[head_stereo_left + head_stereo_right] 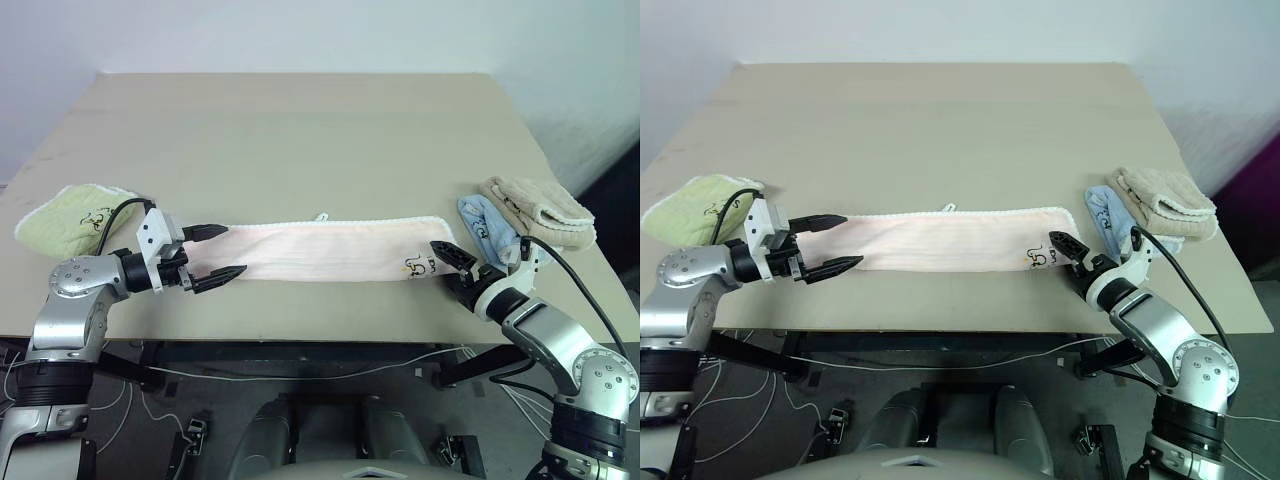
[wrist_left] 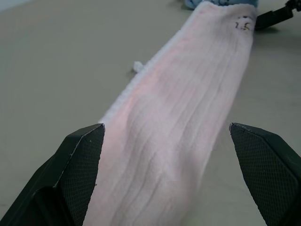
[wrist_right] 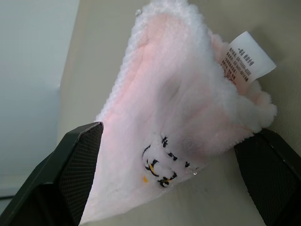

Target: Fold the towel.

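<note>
The towel (image 1: 330,250) is a long pale pink strip lying flat across the near part of the table (image 1: 300,130), with a white loop (image 1: 322,216) on its far edge. My left gripper (image 1: 232,250) is open at the towel's left end, one finger on each side of the cloth (image 2: 188,108). My right gripper (image 1: 452,262) is open at the right end. That end (image 3: 178,108) bunches between its fingers, showing the dark embroidered mark (image 3: 160,167) and a white care label (image 3: 247,56). Neither gripper is shut on the cloth.
A light green folded towel (image 1: 70,215) lies at the table's left edge behind my left arm. A light blue folded towel (image 1: 487,225) and a beige one (image 1: 535,210) sit at the right edge. The table's front edge (image 1: 300,338) runs just below the pink strip.
</note>
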### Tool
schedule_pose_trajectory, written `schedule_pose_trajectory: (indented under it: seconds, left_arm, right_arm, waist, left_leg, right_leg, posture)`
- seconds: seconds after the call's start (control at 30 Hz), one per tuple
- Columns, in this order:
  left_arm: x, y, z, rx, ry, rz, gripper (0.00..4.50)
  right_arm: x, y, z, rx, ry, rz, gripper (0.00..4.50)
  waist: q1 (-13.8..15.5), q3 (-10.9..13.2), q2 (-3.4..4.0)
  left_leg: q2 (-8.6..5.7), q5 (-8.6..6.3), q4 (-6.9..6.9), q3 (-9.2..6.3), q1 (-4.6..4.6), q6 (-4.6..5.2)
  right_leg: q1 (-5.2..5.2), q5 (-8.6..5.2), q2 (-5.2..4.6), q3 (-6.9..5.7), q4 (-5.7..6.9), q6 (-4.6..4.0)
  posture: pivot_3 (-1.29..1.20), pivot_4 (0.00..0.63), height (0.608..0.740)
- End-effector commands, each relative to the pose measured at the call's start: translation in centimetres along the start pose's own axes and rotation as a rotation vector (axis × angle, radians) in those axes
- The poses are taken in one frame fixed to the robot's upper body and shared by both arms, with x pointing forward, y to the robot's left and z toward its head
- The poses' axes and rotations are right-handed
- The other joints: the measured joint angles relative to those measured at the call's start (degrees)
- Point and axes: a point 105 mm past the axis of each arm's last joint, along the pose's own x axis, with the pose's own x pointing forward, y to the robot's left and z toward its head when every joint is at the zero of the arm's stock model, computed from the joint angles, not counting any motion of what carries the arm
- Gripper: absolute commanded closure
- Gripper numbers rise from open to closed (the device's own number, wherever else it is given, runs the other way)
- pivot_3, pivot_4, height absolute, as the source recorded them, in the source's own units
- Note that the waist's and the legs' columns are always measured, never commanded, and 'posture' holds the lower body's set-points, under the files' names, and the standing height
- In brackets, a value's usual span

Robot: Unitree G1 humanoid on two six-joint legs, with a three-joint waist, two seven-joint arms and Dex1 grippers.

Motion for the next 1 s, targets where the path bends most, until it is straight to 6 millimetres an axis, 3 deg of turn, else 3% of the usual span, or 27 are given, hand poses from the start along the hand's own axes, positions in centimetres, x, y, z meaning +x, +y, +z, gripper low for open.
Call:
schedule_pose_trajectory:
  seconds: [0.03,0.1,0.47,0.73,1.0]
  left_arm:
    - [-0.1,-0.1,1.1,0.034,-0.021,-0.010,0.05]
    - [0.1,-0.2,1.0,0.034,-0.022,-0.013,0.05]
    - [0.6,-0.3,0.6,0.023,-0.027,-0.021,0.05]
    - [0.9,-0.2,0.3,0.017,-0.030,-0.017,0.05]
    - [1.4,0.0,-0.1,0.015,-0.031,-0.019,0.05]
  right_arm:
    - [0.3,-1.3,0.5,0.052,-0.058,-0.086,0.19]
    - [0.2,-1.3,0.5,0.066,-0.075,-0.098,0.56]
    - [-0.6,-0.4,1.5,0.070,-0.135,-0.076,4.37]
    - [-2.4,-0.2,4.0,-0.009,-0.193,-0.074,4.44]
    - [-4.3,3.5,7.0,-0.278,-0.225,0.048,4.44]
  waist:
    - [0.01,-0.04,-0.06]
    - [0.02,-0.05,-0.06]
    - [0.20,-0.01,0.01]
    - [0.32,0.02,0.06]
    - [0.31,0.05,0.12]
  left_leg:
    - [0.00,0.00,0.00,0.00,0.01,0.00]
    - [0.00,0.00,0.00,0.00,0.01,0.00]
    - [-0.02,0.00,-0.02,0.01,-0.04,0.00]
    - [-0.03,0.00,-0.03,0.01,-0.07,0.00]
    - [-0.03,0.00,-0.02,0.02,-0.09,0.01]
  right_leg:
    - [0.01,0.00,0.00,0.00,-0.01,0.00]
    - [0.01,0.00,0.00,0.00,-0.01,0.00]
    - [-0.06,-0.01,-0.02,0.01,-0.02,-0.01]
    - [-0.06,-0.01,-0.02,0.00,-0.04,-0.01]
    - [-0.06,-0.01,-0.01,0.00,-0.07,0.00]
  posture:
    - [0.00,0.150,0.740]
    - [0.00,0.150,0.740]
    - [0.00,0.150,0.740]
    - [0.00,0.150,0.740]
    - [0.00,0.150,0.740]
